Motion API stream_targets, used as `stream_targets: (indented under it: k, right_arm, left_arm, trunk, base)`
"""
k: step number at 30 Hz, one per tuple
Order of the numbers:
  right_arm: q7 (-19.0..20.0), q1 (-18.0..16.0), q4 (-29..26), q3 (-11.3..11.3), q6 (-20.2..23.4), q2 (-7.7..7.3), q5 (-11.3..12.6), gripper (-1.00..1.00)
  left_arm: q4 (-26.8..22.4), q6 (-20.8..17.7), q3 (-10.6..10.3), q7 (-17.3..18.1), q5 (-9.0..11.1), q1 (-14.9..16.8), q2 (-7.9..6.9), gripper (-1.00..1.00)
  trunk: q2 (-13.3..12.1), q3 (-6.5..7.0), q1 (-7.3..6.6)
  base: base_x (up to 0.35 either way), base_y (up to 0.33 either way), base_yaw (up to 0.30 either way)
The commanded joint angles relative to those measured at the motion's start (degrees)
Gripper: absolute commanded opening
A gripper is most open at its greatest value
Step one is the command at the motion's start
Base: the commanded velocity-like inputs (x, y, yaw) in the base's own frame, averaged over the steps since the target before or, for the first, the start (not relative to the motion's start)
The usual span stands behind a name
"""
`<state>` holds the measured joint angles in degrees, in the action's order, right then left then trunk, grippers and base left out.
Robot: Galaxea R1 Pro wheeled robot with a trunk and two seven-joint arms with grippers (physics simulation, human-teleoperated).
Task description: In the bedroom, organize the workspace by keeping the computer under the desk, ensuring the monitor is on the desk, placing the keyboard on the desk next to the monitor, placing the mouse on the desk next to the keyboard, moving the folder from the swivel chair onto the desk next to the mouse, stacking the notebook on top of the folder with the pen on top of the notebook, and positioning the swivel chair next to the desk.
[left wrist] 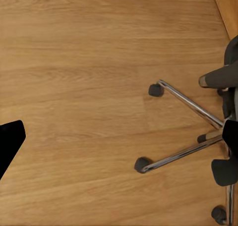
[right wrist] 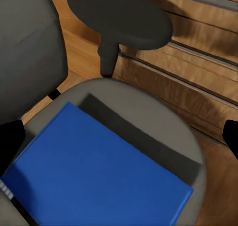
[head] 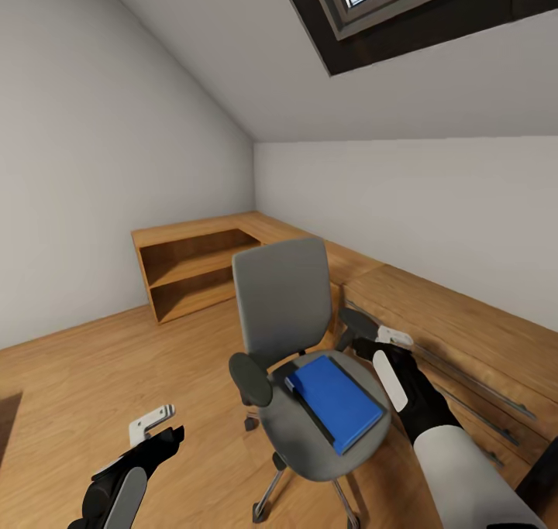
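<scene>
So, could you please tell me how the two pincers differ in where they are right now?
The right pincer reaches over the swivel chair, close beside the blue folder on its seat; the left pincer hangs lower, over bare wooden floor, well away from the folder. The right wrist view looks down on the folder; the left on the chair's chrome base. Both hold nothing.

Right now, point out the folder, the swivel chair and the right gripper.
folder (head: 338, 401), head view, middle of its blue cover.
swivel chair (head: 283, 303), head view, grey backrest.
right gripper (head: 370, 335), head view, between its fingertips.
</scene>
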<state>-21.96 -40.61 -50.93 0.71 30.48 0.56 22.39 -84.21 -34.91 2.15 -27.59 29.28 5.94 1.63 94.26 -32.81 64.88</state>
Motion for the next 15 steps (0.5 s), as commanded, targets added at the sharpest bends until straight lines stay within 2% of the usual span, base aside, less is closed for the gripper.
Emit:
stream_targets:
  k: [1,6,8,13,15]
  right_arm:
    - [0.2,0.0,-0.1,0.1,0.1,-0.05,0.5,1.00]
    - [6.7,0.3,0.2,0.0,-0.2,-0.29,0.1,1.00]
    - [12.0,0.6,2.9,0.0,-3.2,-1.27,0.1,1.00]
    - [18.4,0.7,6.6,0.0,-9.4,-2.41,0.0,1.00]
    - [19.4,0.7,7.0,0.0,-10.1,-2.54,0.1,1.00]
  left_arm:
    - [-0.1,-0.2,0.0,-0.4,0.6,0.0,0.04,1.00]
    - [-0.1,-0.2,0.0,-0.4,0.6,0.0,0.04,1.00]
    - [-0.1,-0.2,0.0,-0.4,0.6,0.0,0.04,1.00]
    - [-0.1,-0.2,0.0,-0.4,0.7,0.0,0.04,1.00]
    - [-0.1,-0.2,0.0,-0.4,0.7,0.0,0.04,1.00]
  trunk:
    - [0.4,-0.25,0.22]
    - [2.5,-1.15,1.32]
    - [3.3,-1.50,1.76]
    - [5.3,-2.40,2.86]
    - [6.1,-2.76,3.30]
  base:
    - [0.000,0.000,0.000]
    - [0.000,0.000,0.000]
    - [0.000,0.000,0.000]
    - [0.000,0.000,0.000]
    - [0.000,0.000,0.000]
